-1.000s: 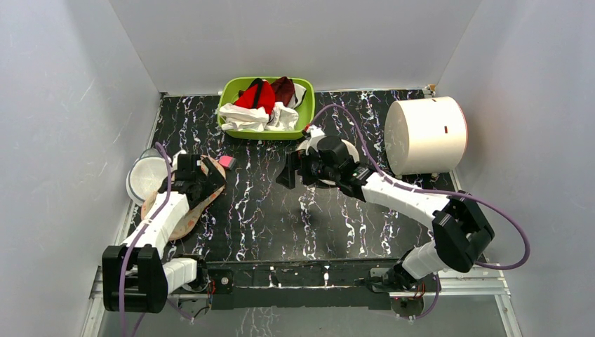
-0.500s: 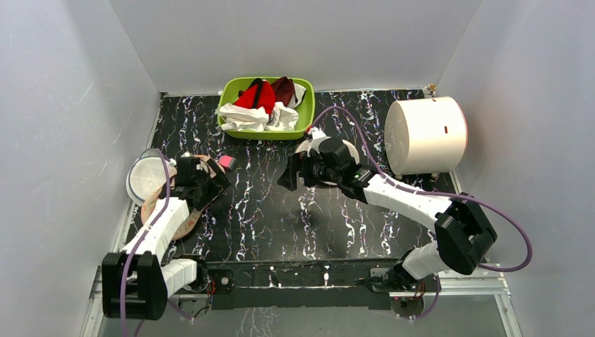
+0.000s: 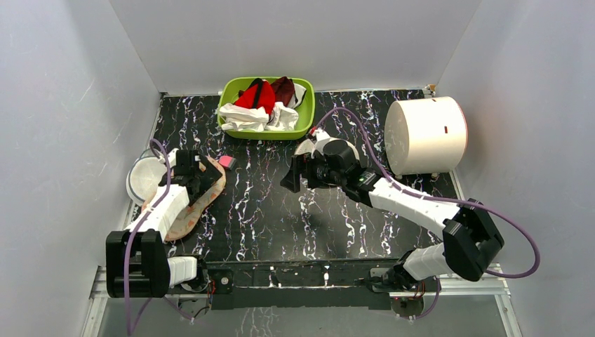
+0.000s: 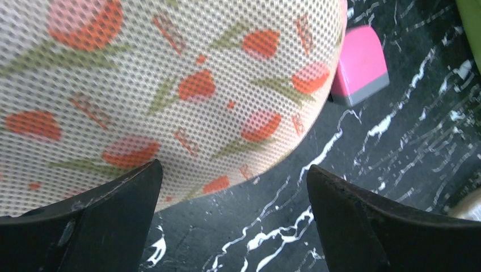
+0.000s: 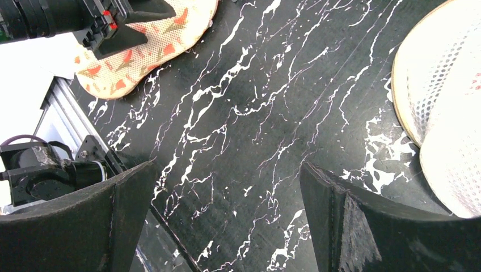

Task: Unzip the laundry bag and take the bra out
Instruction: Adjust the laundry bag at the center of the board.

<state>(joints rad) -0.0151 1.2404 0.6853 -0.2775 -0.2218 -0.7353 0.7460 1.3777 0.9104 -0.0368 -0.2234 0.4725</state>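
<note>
Two hands are in view, each with its fingers spread and nothing between them. The left hand (image 3: 205, 177) sits over the far end of the laundry bag (image 3: 184, 210). The bag lies flat close to the left edge of the bench (image 3: 281, 225), roughly midway between the near and far edges, and slants from near-left to far-right. In the left wrist view its rounded end, peach mesh printed with red flowers and green stems, fills the space beyond the two dark fingers (image 4: 102, 215). Whether either finger touches the fabric cannot be told. Just beside that end lies a small pink block (image 4: 360, 65) with a grey edge. A round white mesh dome (image 3: 144, 179) rests at the left edge, right against the bag. The right hand (image 3: 289, 177) hangs above the middle of the bench, well apart from the bag, with a second white mesh dome (image 5: 448, 113) under its arm. A green basket (image 3: 228, 119) of red and white clothes stands at the far edge. A white cylinder (image 3: 424, 137) lies on its side near the far right corner.
</note>
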